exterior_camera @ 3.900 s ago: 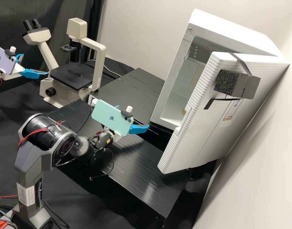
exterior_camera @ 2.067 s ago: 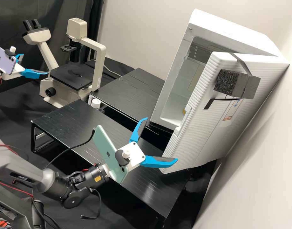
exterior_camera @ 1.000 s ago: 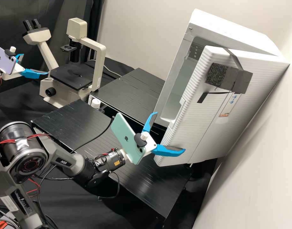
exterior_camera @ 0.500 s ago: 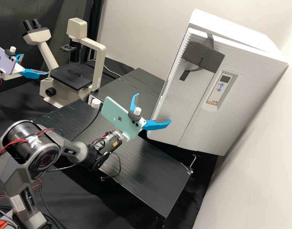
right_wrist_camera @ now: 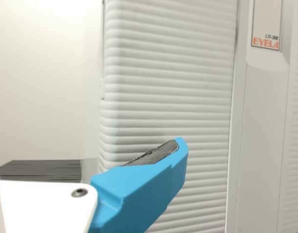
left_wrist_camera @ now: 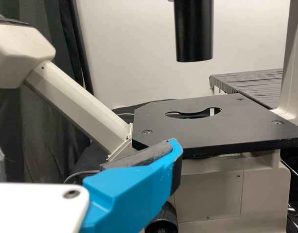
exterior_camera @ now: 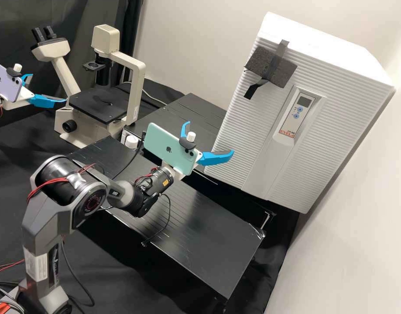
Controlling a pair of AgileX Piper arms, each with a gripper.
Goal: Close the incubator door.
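Observation:
The incubator door [exterior_camera: 252, 126], white and ribbed with grey foam taped near its top, lies flush against the cabinet [exterior_camera: 318, 48] in the high view. My right gripper [exterior_camera: 209, 138] stands open at the door's lower left edge; one finger overlaps the ribs, and contact cannot be told. In the right wrist view, one blue finger of my right gripper [right_wrist_camera: 139, 189] is in front of the door [right_wrist_camera: 173, 92]. At the far left, my left gripper [exterior_camera: 48, 88] is open beside the microscope [exterior_camera: 137, 93]. The left wrist view shows my left gripper [left_wrist_camera: 131, 194] near the microscope stage [left_wrist_camera: 221, 128].
Two black slatted platforms, a front one [exterior_camera: 209, 235] and a back one [exterior_camera: 196, 104], stand below and beside the incubator. A small white knob [exterior_camera: 131, 141] is between them. The wall [exterior_camera: 361, 240] runs along the right side. Cables hang from the right arm.
The door has swung from wide open to flush against the cabinet. My right gripper stayed open, moved to the door's lower edge, then shifted up and back with it. The left arm has stayed still.

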